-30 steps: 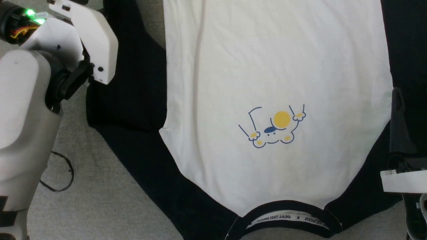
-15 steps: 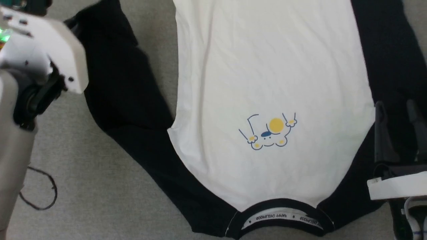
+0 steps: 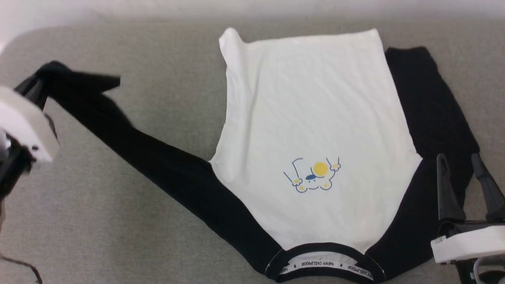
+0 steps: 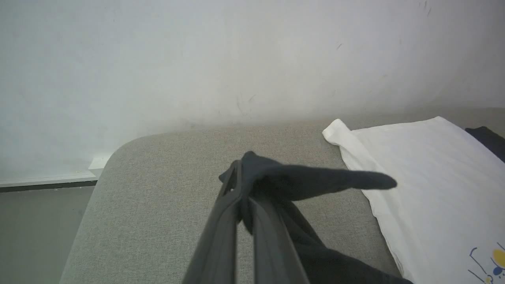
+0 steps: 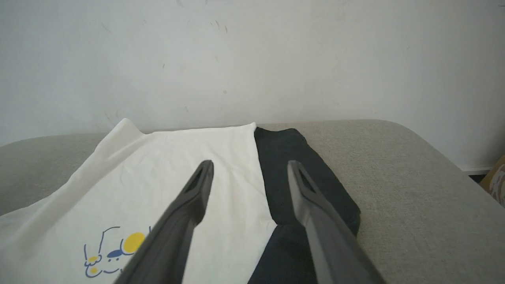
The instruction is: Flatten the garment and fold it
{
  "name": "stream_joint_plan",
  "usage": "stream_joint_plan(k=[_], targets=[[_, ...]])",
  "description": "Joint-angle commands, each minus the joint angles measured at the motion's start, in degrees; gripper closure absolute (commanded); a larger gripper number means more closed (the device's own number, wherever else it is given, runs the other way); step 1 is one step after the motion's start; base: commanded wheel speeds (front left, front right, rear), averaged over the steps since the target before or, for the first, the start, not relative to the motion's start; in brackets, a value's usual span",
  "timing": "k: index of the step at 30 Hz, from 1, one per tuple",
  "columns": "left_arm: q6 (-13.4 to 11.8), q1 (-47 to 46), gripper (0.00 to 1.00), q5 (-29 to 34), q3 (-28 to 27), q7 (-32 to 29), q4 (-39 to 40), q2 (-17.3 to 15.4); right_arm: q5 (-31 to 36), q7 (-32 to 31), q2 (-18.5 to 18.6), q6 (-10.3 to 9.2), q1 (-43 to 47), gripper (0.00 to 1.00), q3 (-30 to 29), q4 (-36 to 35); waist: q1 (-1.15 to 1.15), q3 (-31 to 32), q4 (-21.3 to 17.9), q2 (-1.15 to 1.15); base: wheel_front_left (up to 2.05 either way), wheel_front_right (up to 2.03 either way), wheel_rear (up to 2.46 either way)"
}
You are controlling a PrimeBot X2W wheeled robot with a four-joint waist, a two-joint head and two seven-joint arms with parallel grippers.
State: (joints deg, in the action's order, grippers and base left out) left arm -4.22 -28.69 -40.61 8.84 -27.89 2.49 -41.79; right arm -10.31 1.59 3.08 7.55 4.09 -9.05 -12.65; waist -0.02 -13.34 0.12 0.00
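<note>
Black garment sleeve (image 3: pixel 158 157) pinched in outstretched left claw (image 4: pixel 240 167); right claw (image 3: pixel 457 157) hovers spread.

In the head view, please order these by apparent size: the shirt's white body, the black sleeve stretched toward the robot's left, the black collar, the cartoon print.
1. white body
2. stretched black sleeve
3. black collar, partly cut by the bottom edge
4. cartoon print

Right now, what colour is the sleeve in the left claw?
The sleeve is black, clearest in the head view.
</note>
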Motion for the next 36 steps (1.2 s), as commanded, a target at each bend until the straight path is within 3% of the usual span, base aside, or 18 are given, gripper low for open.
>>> stream_joint_plan(k=[1,11,21,27,36], targets=[[-0.77,2.44,1.0,-0.84,-1.39,1.33,1.1,-0.12,-0.43,0.05,-0.18,-0.06,0.79,0.0,-0.13,0.06,0.02,4.44,1.18,0.0,0.0,0.0,0.0],[-2.79,14.11,1.0,-3.53,-6.32,5.67,7.34,0.44,-1.63,-0.29,-0.19,-0.06,3.3,0.0,-1.15,-0.3,0.02,7.99,2.64,0.0,0.0,0.0,0.0],[-1.7,9.29,1.0,-0.65,0.85,4.98,11.61,3.55,-2.27,-0.25,-0.2,-0.06,3.31,0.0,-0.52,-1.06,0.02,7.42,2.04,0.0,0.0,0.0,0.0],[-2.29,2.84,1.0,4.09,8.15,4.17,14.09,8.22,-2.54,-0.34,-0.2,-0.06,3.07,0.0,-0.77,-0.97,0.02,6.86,0.63,0.0,0.0,0.0,0.0],[-1.81,-6.06,1.0,11.1,20.77,6.01,12.94,19.64,-2.93,-0.34,-0.2,-0.06,2.49,0.0,-1.14,-0.92,0.02,5.42,-1.0,0.0,0.0,0.0,0.0]])
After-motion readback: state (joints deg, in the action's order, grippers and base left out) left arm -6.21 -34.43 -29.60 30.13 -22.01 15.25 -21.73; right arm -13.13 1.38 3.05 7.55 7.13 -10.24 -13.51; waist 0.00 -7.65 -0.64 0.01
